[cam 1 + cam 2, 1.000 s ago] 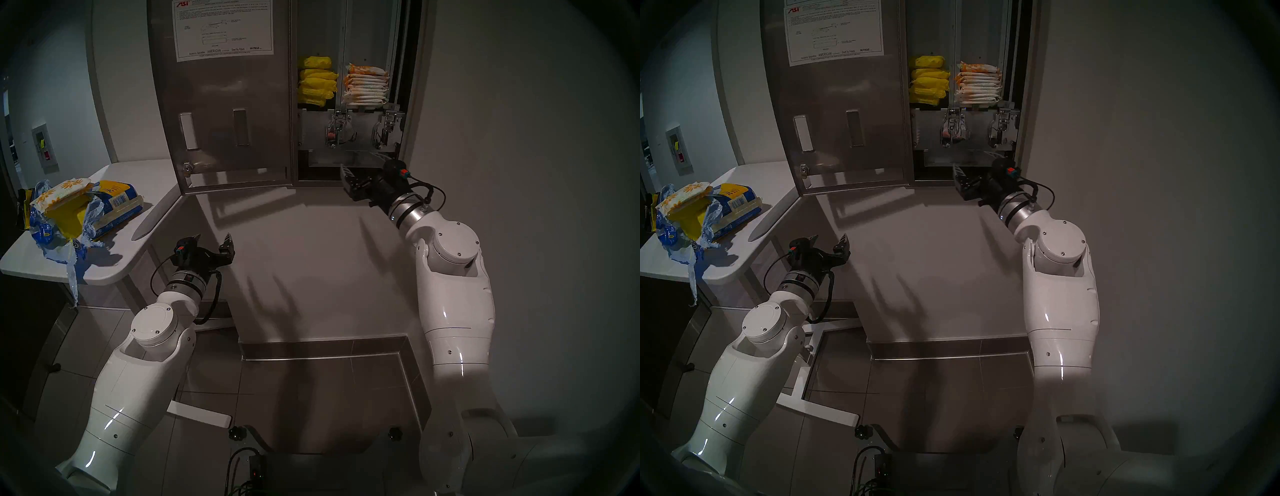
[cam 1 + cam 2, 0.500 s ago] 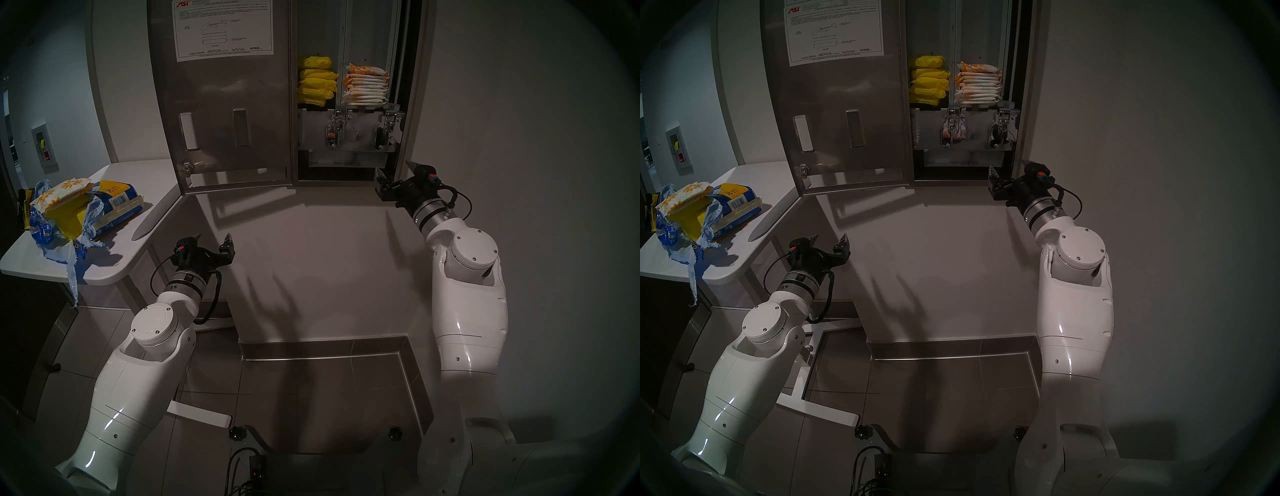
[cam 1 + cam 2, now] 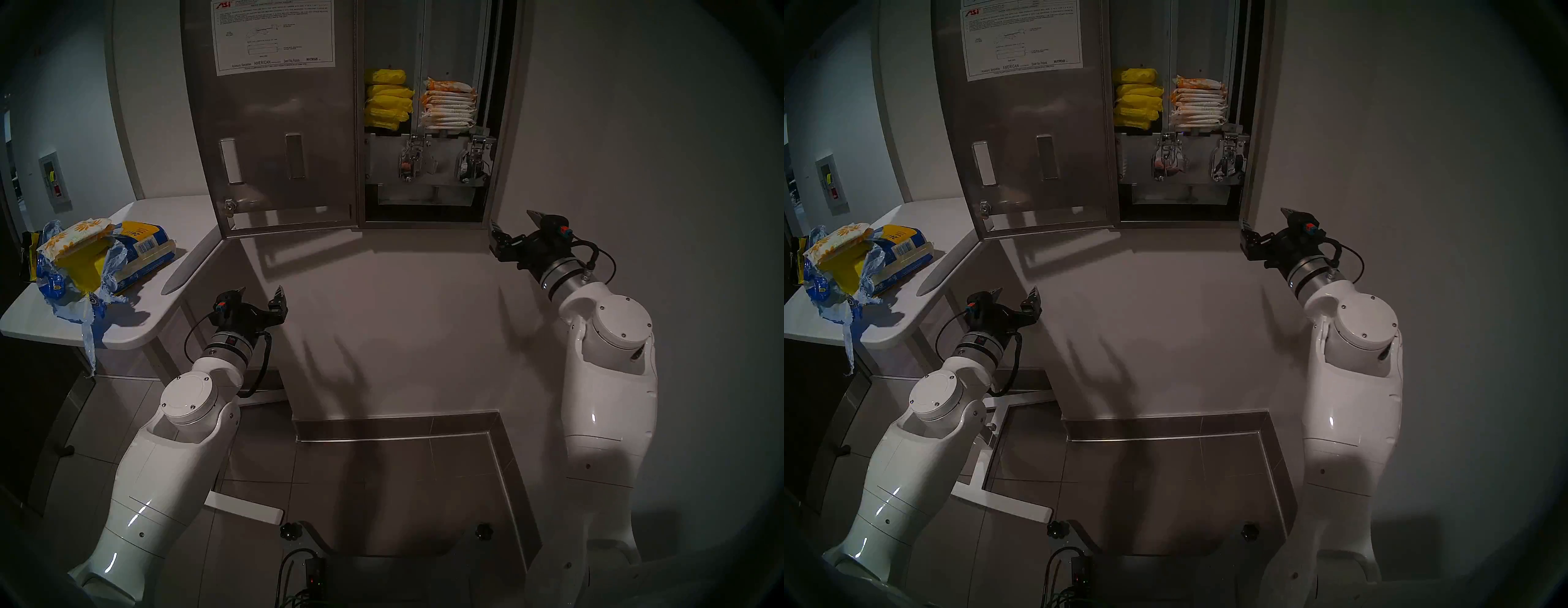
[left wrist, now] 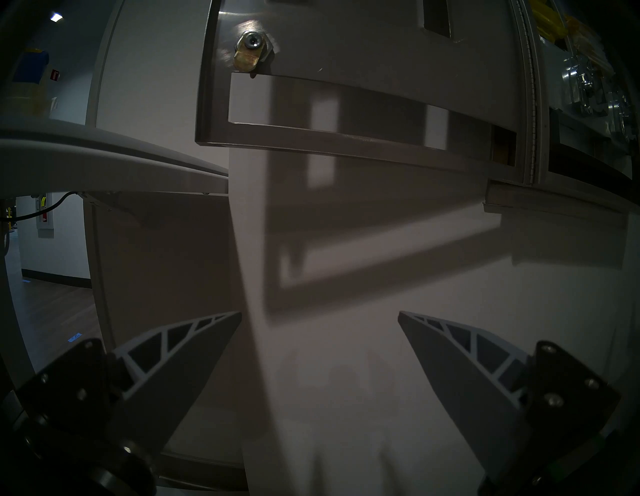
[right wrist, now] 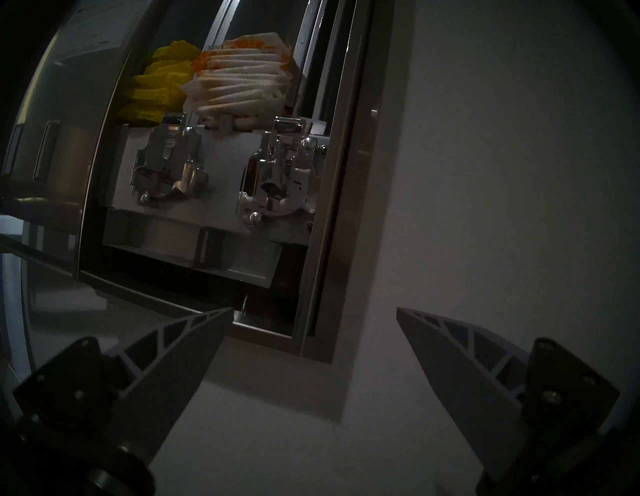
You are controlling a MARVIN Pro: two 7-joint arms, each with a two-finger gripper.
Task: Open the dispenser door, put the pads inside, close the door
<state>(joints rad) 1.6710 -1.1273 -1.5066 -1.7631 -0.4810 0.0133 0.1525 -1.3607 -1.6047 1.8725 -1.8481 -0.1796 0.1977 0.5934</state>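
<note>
The steel dispenser door (image 3: 275, 140) (image 3: 1026, 144) (image 4: 346, 41) hangs swung wide open to the left, its white instruction sheet facing me. Inside the cabinet's right column sits a stack of several pads (image 3: 449, 104) (image 3: 1199, 102) (image 5: 242, 79) in white wrappers with orange flowers. One more of the pads (image 3: 78, 234) (image 3: 837, 238) lies on the torn bag at the left. My right gripper (image 3: 515, 227) (image 3: 1265, 223) (image 5: 313, 311) is open and empty, just right of and below the cabinet's lower right corner. My left gripper (image 3: 261, 293) (image 3: 1016, 293) (image 4: 318, 313) is open and empty below the door.
Yellow packets (image 3: 387, 99) (image 3: 1137, 97) fill the cabinet's left column. Two chrome lever mechanisms (image 3: 413, 159) (image 5: 277, 180) sit under the stacks. A torn blue-and-yellow bag (image 3: 102, 263) rests on a white counter (image 3: 140, 322) at the left. Grey wall runs on the right.
My right gripper has drawn back out of the cabinet's lower opening, moving right and down to the wall beside it. The left arm has not moved.
</note>
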